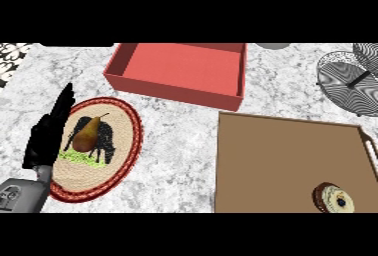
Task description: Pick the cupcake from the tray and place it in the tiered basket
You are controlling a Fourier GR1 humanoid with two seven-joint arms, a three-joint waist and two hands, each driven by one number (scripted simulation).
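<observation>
Marbled grey worktop [177, 135] carries all items, seen steeply from above. Brown tray [284, 155] occupies the lower right; the cupcake [334, 198] sits on it near its lower right corner, top facing up, untouched. Wire tiered basket [353, 80] stands at the upper right edge, well apart from the cupcake. Red open box [177, 70] lies at upper centre. Oval mat [100, 145] with red woven rim rests at left, bearing a pear [87, 136]. Left robot hand [48, 135] shows at the left edge, fingers straight and pointing up, overlapping the mat's rim, holding nothing. Right robot hand is out of view.
</observation>
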